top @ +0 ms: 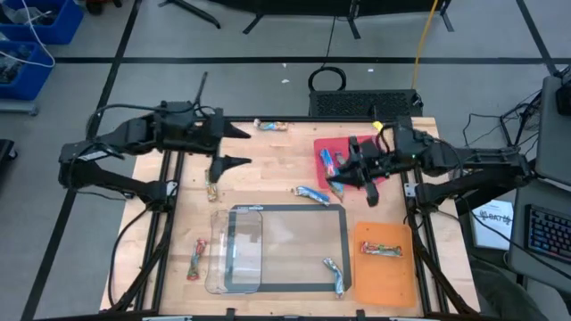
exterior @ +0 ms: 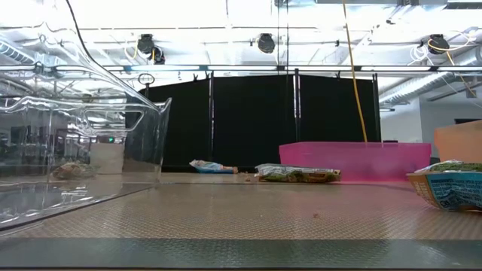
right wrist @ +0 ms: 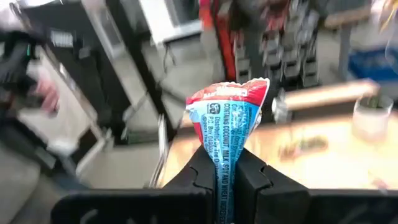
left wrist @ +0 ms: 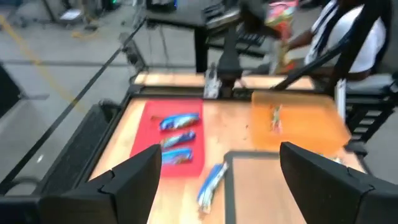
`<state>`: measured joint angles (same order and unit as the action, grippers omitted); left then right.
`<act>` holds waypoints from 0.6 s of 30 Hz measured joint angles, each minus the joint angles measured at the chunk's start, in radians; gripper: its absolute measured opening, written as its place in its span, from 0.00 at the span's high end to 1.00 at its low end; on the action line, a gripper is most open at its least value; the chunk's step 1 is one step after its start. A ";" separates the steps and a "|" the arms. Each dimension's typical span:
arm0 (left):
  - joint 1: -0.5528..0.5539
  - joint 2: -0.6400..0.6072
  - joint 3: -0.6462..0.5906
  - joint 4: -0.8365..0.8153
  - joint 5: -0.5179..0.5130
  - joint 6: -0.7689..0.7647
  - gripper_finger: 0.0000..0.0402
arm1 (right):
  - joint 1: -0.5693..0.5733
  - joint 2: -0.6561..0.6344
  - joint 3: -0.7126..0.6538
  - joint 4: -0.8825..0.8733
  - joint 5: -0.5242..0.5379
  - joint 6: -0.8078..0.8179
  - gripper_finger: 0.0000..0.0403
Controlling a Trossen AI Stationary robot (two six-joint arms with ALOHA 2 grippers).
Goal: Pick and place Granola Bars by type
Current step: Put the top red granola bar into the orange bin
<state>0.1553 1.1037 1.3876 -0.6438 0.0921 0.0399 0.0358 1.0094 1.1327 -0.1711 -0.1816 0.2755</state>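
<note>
Right gripper (right wrist: pixel 225 165) is clenched on one end of a red-and-blue granola bar (right wrist: pixel 227 121), held up above the red mat (top: pixel 332 153) at the bench's far right. Wrapper text partly legible: "CONTAINS COCONUT, MILK, SOY AND WHEAT INGREDIENTS"; the brand line across the red top is too blurred to read. From overhead part of the held bar shows at the gripper's fingertips.

Left gripper (top: pixel 234 147) hovers over the far left of the bench with its fingers spread and nothing between them.

Blue bars (left wrist: pixel 179 120) lie on the red mat; their print is unreadable. A red/orange bar (top: pixel 380 249) sits on the orange mat (top: pixel 385 272) at the near right corner. Another blue bar (top: pixel 311 193) lies on bare wood between the red mat and the clear tray (top: pixel 235 250). The low view shows a tan-green bar (exterior: pixel 297 175) in front of a pink bin (exterior: pixel 354 160), and a blue wrapper cut off at the frame's right edge.
</note>
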 joint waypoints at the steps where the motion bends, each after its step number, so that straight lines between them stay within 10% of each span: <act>1: 0.002 -0.009 0.000 -0.034 -0.013 0.000 0.21 | 0.026 -0.001 0.019 -0.064 0.013 0.001 0.97; 18: 0.002 -0.083 -0.001 -0.363 -0.058 -0.093 0.24 | 0.414 0.018 0.175 -0.734 0.158 0.307 0.98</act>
<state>0.1570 1.0207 1.3865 -1.0068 0.0345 -0.0534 0.4503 1.0277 1.3079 -0.9046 -0.0235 0.5828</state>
